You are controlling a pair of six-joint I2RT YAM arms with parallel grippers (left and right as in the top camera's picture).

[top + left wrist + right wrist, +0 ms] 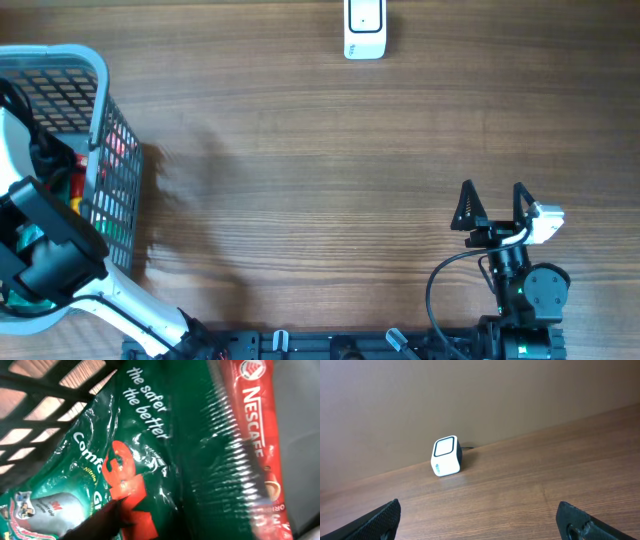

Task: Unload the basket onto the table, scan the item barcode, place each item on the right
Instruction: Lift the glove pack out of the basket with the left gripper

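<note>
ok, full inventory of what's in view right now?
basket: one, grey mesh, left edge of the table
green packet: one, green with white and red print, inside the basket
Nescafe sachet: one, red, next to the green packet
scanner: one, white with a dark face, far edge of the table, near the middle
table: one, brown wood
left arm: one, black and white, reaching into the basket
left fingers: only one dark tip shows, against the green packet; open or shut unclear
right fingers: two, black, open, nothing between them, near right of the table
</note>
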